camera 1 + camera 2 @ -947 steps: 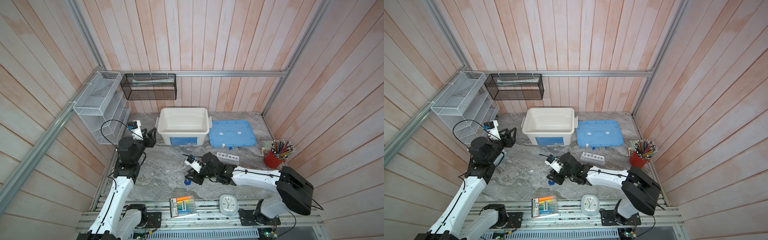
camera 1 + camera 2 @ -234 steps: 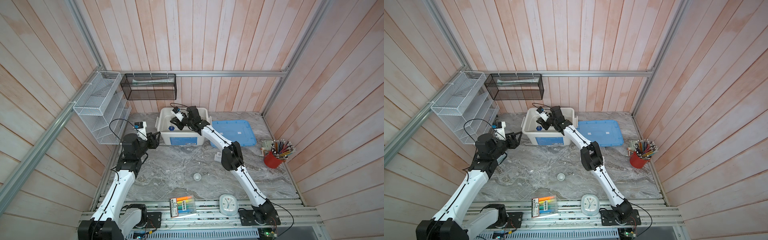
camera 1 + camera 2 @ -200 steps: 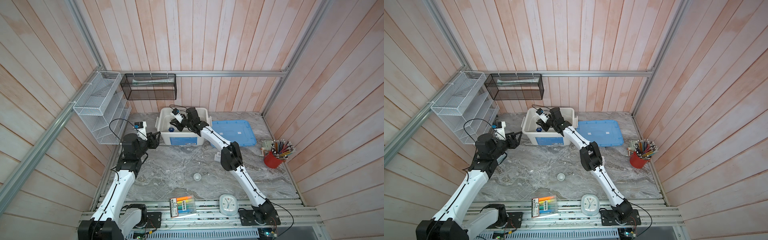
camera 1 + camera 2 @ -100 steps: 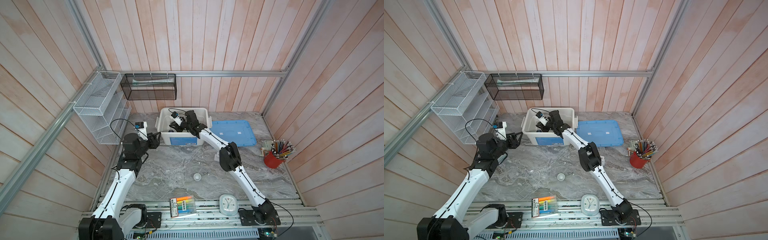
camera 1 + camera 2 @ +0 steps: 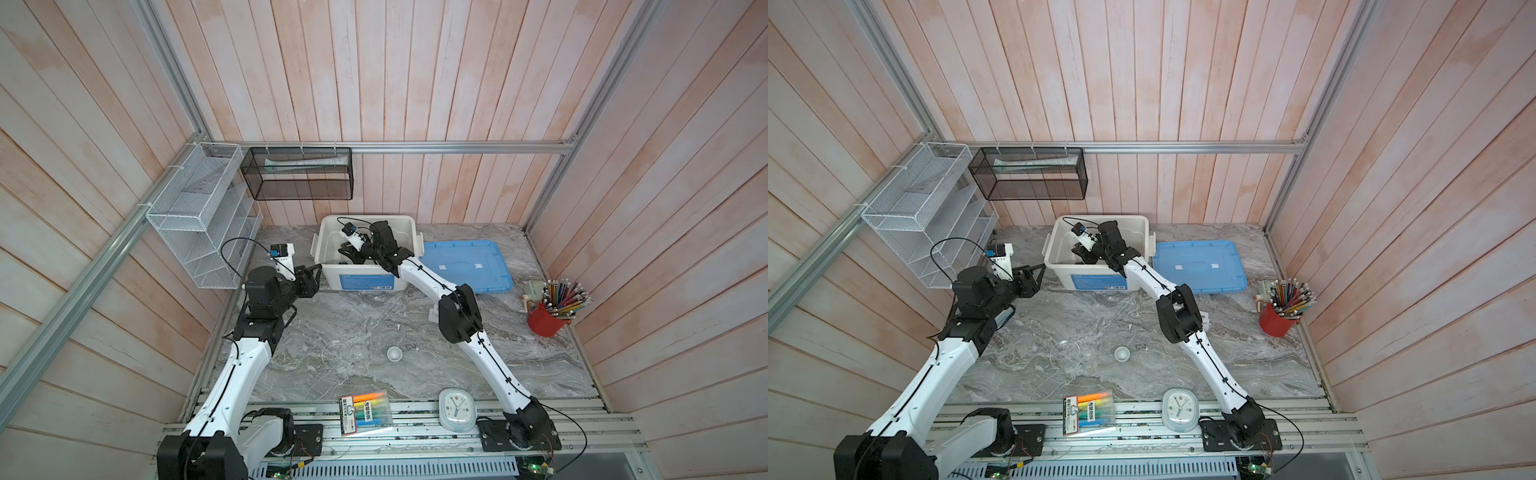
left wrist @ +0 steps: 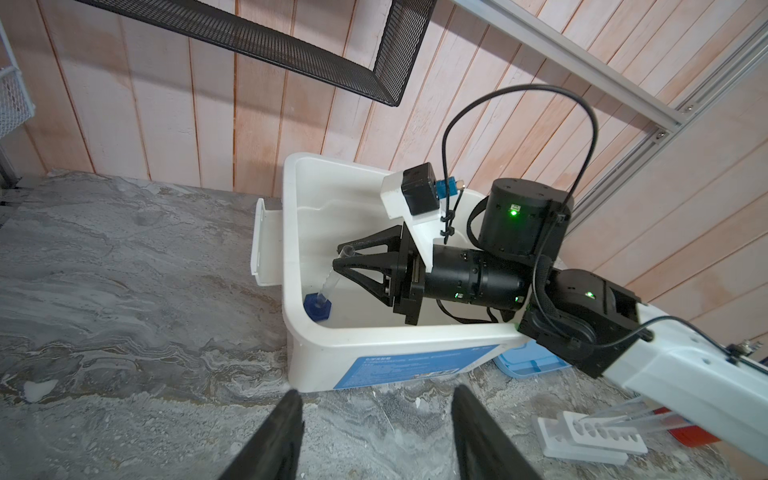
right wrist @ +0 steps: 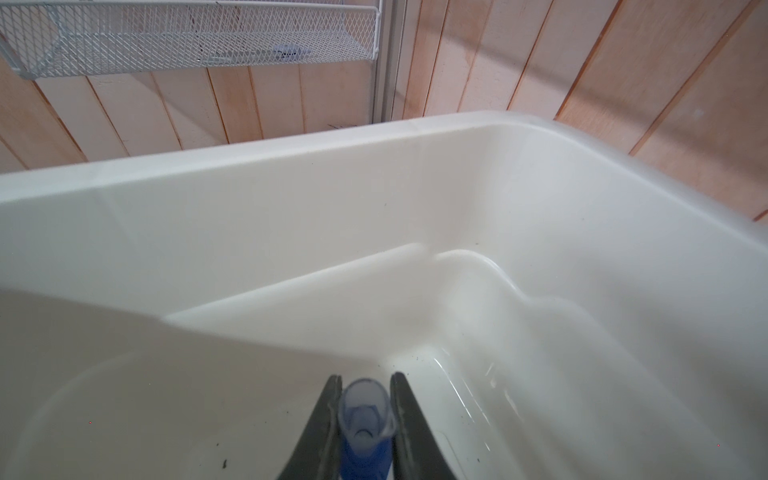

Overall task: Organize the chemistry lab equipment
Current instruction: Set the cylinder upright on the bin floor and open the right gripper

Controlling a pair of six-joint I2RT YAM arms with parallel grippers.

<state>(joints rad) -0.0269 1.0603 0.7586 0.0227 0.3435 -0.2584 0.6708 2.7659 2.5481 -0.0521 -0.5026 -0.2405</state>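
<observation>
The blue-based cylinder leans inside the white bin, its blue foot on the bin floor. My right gripper is shut on its clear upper part; in the right wrist view both fingers press the cylinder just below its rim. My left gripper hovers open and empty over the table, in front of the bin's left corner. Mid-table lie the clear round dish, the small clear beaker and the tiny white bowl. The white rack with thin tubes sits behind the right arm's elbow.
The blue lid lies flat to the right of the bin. A red cup of pencils stands at the right wall. A clock and a marker pack rest at the front edge. A wire shelf and a black basket hang above.
My right gripper has moved across into the bin with the cylinder, toward the bin's left side. The left arm has moved down a little.
</observation>
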